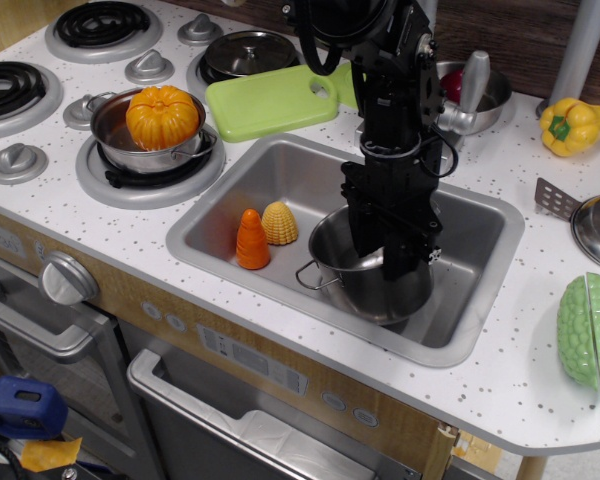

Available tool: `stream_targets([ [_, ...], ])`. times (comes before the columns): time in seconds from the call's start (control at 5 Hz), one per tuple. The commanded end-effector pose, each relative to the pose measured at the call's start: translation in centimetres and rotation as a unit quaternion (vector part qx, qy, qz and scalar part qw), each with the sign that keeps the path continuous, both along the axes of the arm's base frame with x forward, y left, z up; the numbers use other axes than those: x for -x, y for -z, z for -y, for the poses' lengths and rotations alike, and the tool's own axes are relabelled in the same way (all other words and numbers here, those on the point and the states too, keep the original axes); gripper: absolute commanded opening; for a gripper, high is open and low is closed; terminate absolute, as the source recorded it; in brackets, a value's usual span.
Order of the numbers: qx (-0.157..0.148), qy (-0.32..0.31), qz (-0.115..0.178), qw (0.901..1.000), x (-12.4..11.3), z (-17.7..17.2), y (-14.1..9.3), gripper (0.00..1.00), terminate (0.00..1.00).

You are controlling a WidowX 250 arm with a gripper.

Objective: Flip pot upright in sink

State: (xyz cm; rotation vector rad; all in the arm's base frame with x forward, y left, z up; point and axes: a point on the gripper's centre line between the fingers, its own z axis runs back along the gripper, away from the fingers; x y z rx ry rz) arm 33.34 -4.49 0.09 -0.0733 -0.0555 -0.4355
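Now almost done with the flip: shiny stainless-steel cylindrical pot (pixel 365 275) standing mouth-up on the floor of the rectangular brushed-steel sink (pixel 270 170), right of the basin's middle, one thin wire loop handle pointing toward 9 o'clock. Black robot gripper (pixel 398 262) reaching straight down over the pot's rim at its 3 o'clock side, fingers apparently straddling the wall, yet too dark and overlapped to tell how wide apart or whether truly pinching steel. Judged step: setting down and settling upright. Next move, by judgement: spread the fingers, check for no wobble, then lift straight up clear of the rim without dragging it over. Counted inside the sink: one pot, one orange cone-shaped toy carrot (pixel 252 241) and one yellow ribbed toy corn (pixel 280 224), touching each other at 9 o'clock from the pot. Counted on the countertop: one shallower steel pot with an orange pumpkin (pixel 160 117) at 10 o'clock, one light-green cutting board (pixel 265 100) at 12 o'clock.
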Motion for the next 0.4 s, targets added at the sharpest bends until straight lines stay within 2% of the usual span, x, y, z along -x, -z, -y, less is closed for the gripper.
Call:
stream_targets([
  [0.0, 0.002, 0.004, 0.033, 0.9994, -1.06, 0.26, -1.96, 1.0, 0.0],
  [0.2, 0.002, 0.004, 0.033, 0.9994, -1.06, 0.26, -1.96, 1.0, 1.0],
])
